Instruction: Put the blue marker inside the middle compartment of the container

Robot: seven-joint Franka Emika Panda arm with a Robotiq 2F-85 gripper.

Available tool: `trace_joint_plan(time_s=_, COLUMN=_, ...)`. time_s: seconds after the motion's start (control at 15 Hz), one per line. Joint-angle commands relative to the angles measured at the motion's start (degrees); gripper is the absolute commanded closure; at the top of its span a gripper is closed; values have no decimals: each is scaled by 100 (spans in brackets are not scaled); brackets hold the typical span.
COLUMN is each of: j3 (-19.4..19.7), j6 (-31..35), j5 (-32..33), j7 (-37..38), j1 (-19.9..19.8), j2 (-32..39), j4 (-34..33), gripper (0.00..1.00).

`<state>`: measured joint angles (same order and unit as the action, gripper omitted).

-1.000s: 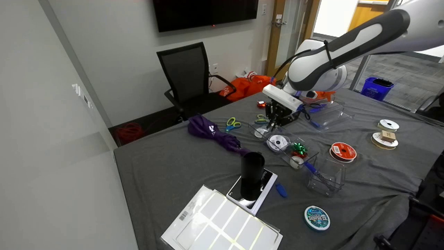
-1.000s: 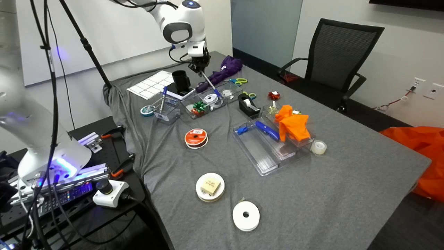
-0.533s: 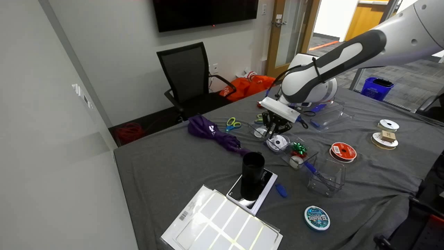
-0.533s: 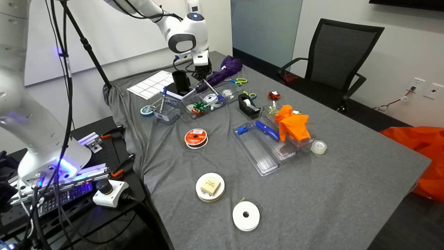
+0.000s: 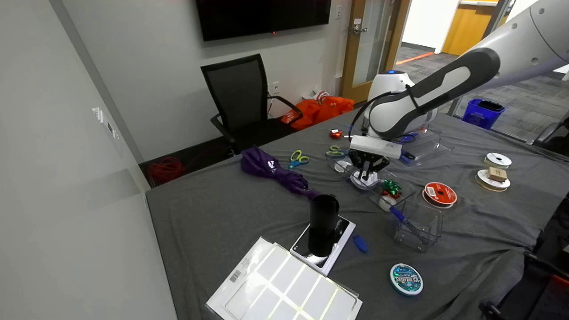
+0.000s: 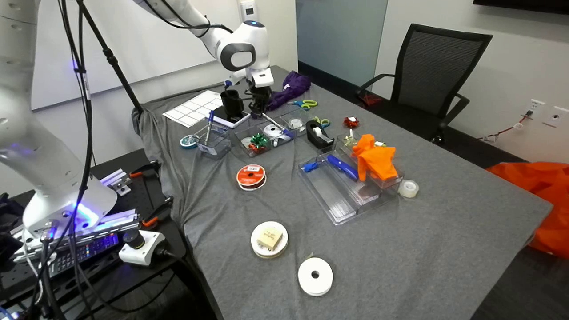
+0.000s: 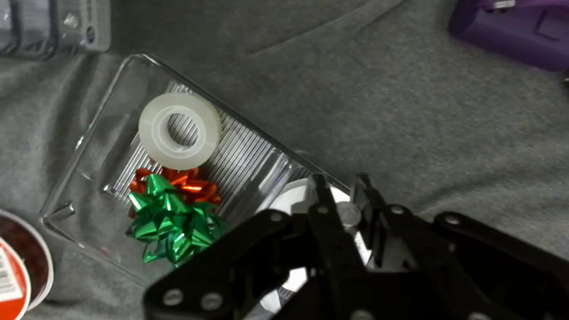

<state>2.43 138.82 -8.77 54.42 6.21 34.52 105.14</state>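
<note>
The claw [image 7: 341, 181] is pinching the blue marker [image 6: 274, 123] close to its grey end [image 7: 349, 215]. In an exterior view the marker slants down from the claw toward four o'clock. Its blue end [image 6: 288, 133] is low, in or just over the middle compartment [image 7: 301, 172] of the clear container [image 7: 80, 143]. I cannot tell if it touches the floor or a wall there.

The marker should be light and hard, so it won't bend or squash. It looks smooth, so it may slip or spin in a small pinch. A little drop should not break it. The best place to hold it is the middle of its pale body, since tugging the blue end might pop a cap off. Held near the top like this, it could twist if it bumps the white ribbon roll [image 6: 269, 130] in the same compartment. A slow, gentle let-go seems best.

In the wrist view, a tape ring [image 7: 204, 133] sits at ten o'clock from the claw and a green bow [image 7: 171, 220] at nine. In an exterior view, a second marker [image 5: 400, 217] leans in a clear box [image 5: 433, 229], between four and five o'clock from the claw.
</note>
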Motion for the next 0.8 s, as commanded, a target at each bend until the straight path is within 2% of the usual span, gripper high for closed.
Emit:
trace_joint_plan(time_s=0.0, j3=321, j6=-73, j5=739, j7=-554, j1=109, j2=-355, j4=495, gripper=57)
trace_joint_plan(time_s=0.13, j3=419, j6=43, j5=1147, j7=-735, j1=167, j2=-445, j4=630, gripper=52)
trace_joint_plan(time_s=0.33, j3=442, j6=139, j5=1368, j7=-818, j1=165, j2=-563, j4=751, gripper=30)
trace_joint_plan(time_s=0.6, j3=359, j6=234, j5=1307, j7=-865, j1=164, j2=-776, j4=903, gripper=4)
trace_joint_plan(time_s=0.73, j3=295, j6=360, j5=1183, j7=-831, j1=161, j2=-970, j4=1064, gripper=0)
